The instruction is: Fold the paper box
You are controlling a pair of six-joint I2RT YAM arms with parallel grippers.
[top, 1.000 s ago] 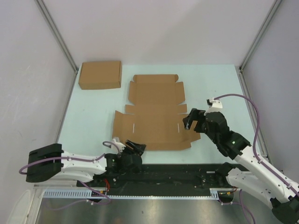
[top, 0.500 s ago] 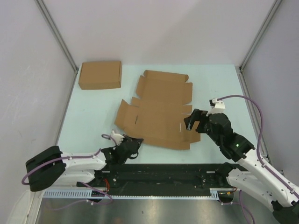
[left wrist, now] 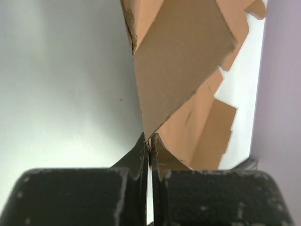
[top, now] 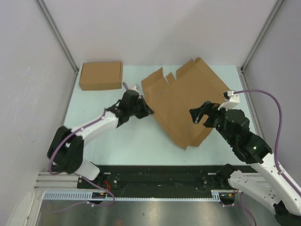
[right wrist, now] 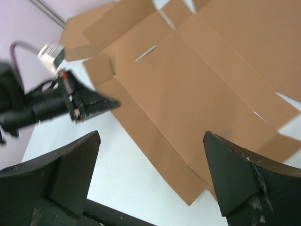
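The left gripper (top: 145, 109) is clamped shut on the left edge of the paper box (top: 183, 101). In the left wrist view its two fingertips (left wrist: 141, 149) meet on a thin corner of the cardboard, with no gap between them. The right gripper (top: 200, 116) stands wide open over the right part of the sheet, towards the worktop's right edge. From its own camera the two fingers (right wrist: 75, 169) spread far apart with the brown panel lying beyond them, and whether either one touches it cannot be told. The paper box is an unfolded die-cut sheet with flaps and slots. It is tilted and partly lifted off the worktop (top: 94, 141), reaching from the middle towards the far right corner. The worktop is pale blue-green, closed in by plain light walls with metal posts at the far corners, and a black rail runs along its near edge. A ready-made flat cardboard box (top: 100, 75) lies closed at the far left corner, well apart from the sheet; its inside is hidden.
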